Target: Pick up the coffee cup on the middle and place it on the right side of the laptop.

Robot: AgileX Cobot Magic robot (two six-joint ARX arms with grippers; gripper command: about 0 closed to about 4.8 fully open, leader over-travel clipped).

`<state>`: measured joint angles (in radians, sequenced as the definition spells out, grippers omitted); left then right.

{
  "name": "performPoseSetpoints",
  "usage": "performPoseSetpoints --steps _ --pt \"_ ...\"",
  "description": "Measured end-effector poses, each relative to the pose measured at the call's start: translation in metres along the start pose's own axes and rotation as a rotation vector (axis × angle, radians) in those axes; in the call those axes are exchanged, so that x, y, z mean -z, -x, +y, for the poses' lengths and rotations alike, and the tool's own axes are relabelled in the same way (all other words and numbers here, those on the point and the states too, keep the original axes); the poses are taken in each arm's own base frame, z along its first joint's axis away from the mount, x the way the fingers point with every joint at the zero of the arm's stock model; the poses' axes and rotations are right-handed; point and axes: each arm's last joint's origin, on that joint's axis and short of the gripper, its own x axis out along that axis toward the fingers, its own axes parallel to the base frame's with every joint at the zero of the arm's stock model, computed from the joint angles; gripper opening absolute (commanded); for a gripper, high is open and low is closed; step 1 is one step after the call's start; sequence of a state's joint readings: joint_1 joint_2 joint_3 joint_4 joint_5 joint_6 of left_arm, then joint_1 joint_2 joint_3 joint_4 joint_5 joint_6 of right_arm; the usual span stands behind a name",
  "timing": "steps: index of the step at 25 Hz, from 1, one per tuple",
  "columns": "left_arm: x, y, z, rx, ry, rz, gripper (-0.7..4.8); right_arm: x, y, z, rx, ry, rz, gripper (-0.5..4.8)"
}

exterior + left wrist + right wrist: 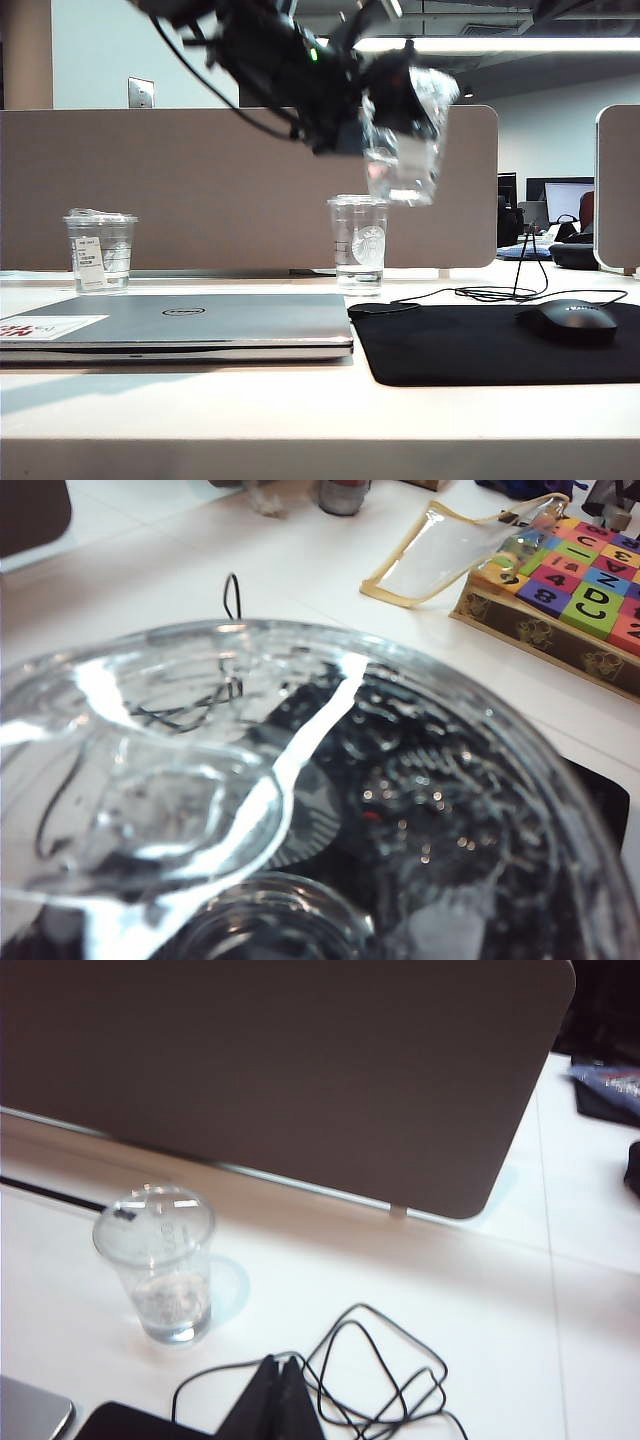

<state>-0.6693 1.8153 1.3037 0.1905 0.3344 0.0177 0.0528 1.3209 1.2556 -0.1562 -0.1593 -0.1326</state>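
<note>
Lifted high above the worktop [200, 400], the coffee cup [405, 140], carried in the left hand [375, 110] from its dark arm entering at upper left; gripped round the upper body, presumably to keep the lid level and the white label outward; hanging over the gap between laptop [180, 325] and black mouse mat [500, 345], so seemingly midway through the carry toward the laptop's right side, with lowering and release not yet done. From the left wrist view, the clear lid of the coffee cup [300, 800] filling most of the picture, close under the camera; fingers hidden behind it. Right hand [272, 1400] high over the worktop, a looped black cable [380, 1370] well below it, just two dark fingertips pressed together showing, so shut and empty, likely parked clear of the carrying arm.

Counted: three clear cups, one aloft, one tall cup with round logo [358, 240] standing behind the laptop's right end, one short cup with a narrow label strip [100, 250] at far left; one laptop, lid down; one mouse mat; one mouse [570, 320].
</note>
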Motion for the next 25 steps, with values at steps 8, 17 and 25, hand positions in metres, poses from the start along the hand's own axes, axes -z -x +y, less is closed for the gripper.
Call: performPoseSetpoints --steps 8,17,25 --pt "0.057 -0.051 0.002 0.024 0.097 -0.005 2.69 0.005 0.000 0.001 -0.006 0.019 0.051 -0.05" --pt "0.080 -0.070 -0.007 0.018 0.105 0.003 2.79 0.005 0.000 0.001 -0.003 0.027 0.055 -0.05" --pt "0.095 -0.079 -0.008 -0.008 0.108 0.033 4.62 0.005 0.000 0.001 -0.002 0.028 0.056 -0.05"
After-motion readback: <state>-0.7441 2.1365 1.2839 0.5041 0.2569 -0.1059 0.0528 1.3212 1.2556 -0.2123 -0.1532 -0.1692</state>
